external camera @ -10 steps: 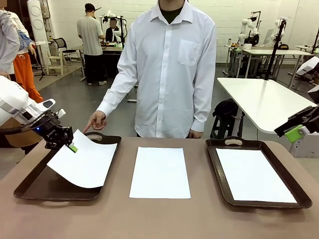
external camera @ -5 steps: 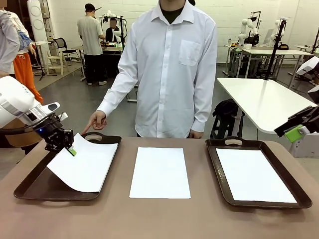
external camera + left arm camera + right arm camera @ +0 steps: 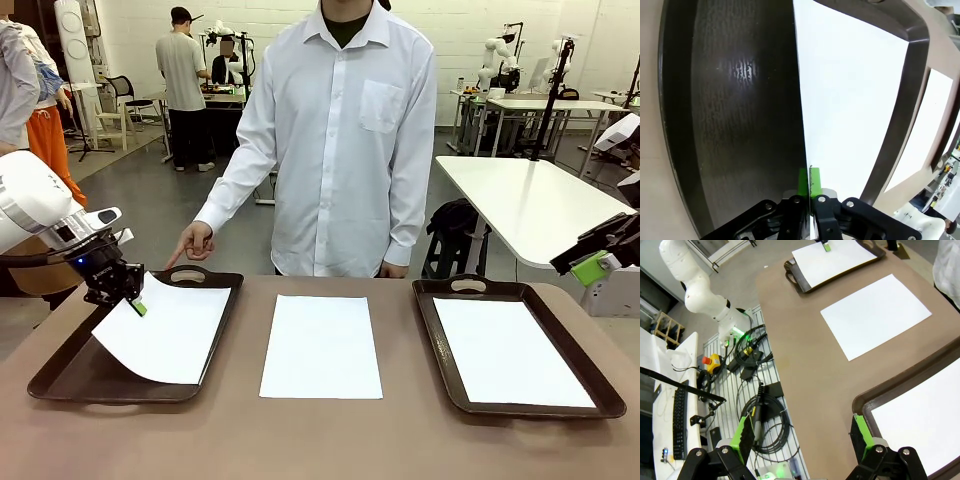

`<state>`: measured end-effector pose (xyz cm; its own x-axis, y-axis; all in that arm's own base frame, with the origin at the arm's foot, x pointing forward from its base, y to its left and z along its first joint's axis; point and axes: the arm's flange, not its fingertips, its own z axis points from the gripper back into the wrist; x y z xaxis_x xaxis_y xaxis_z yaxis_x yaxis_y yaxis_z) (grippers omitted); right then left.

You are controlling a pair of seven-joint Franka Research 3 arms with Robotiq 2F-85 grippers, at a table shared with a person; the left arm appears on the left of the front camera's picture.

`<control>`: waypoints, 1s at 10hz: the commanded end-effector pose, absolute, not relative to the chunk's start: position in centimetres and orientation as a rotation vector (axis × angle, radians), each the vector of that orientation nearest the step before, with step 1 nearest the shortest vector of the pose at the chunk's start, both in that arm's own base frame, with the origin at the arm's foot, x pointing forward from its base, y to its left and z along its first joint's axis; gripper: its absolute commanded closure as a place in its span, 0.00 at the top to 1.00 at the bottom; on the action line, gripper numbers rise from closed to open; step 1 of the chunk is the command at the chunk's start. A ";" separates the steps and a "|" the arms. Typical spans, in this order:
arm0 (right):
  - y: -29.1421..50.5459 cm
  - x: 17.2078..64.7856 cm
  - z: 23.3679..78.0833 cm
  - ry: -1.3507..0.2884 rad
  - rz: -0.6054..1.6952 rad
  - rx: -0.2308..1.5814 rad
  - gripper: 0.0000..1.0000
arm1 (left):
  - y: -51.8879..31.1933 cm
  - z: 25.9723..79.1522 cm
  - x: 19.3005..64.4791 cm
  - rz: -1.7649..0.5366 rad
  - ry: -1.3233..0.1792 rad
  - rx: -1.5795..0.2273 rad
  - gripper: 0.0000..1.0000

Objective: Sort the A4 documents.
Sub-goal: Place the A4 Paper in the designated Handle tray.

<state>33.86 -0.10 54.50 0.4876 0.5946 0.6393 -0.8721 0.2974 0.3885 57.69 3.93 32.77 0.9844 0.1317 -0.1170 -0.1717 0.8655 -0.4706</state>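
Observation:
My left gripper (image 3: 131, 301) is shut on the middle of the left edge of a white A4 sheet (image 3: 165, 330). The sheet slopes down into the dark brown left tray (image 3: 70, 375), its right side resting on the tray floor. In the left wrist view the green pads (image 3: 803, 182) pinch the sheet's edge (image 3: 855, 100) above the tray (image 3: 740, 100). A second sheet (image 3: 321, 345) lies flat on the table's middle. A third sheet (image 3: 510, 350) lies in the right tray (image 3: 440, 340). My right gripper (image 3: 598, 266) hangs open off the table's right side, its fingers (image 3: 746, 435) wide apart.
A person in a white shirt stands at the far edge, one hand (image 3: 190, 243) pointing a finger down at the left tray's far handle. A white table (image 3: 530, 200) stands behind on the right. Cables and a keyboard (image 3: 679, 422) lie on the floor side.
My left gripper has carried the sheet's left edge lower and a little left, so the sheet lies flatter and more squarely inside the left tray. The right arm and the person have stayed still.

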 end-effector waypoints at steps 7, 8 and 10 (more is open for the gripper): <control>0.0 33.9 54.5 -0.417 1.016 0.789 1.00 | 4.0 34.0 58.8 0.152 0.099 -0.382 0.68; 0.0 33.9 54.5 -0.417 1.016 0.789 1.00 | 4.0 34.4 58.7 0.145 0.097 -0.371 0.78; 0.0 33.9 54.5 -0.417 1.016 0.789 1.00 | 3.9 35.2 58.4 0.135 0.075 -0.384 0.98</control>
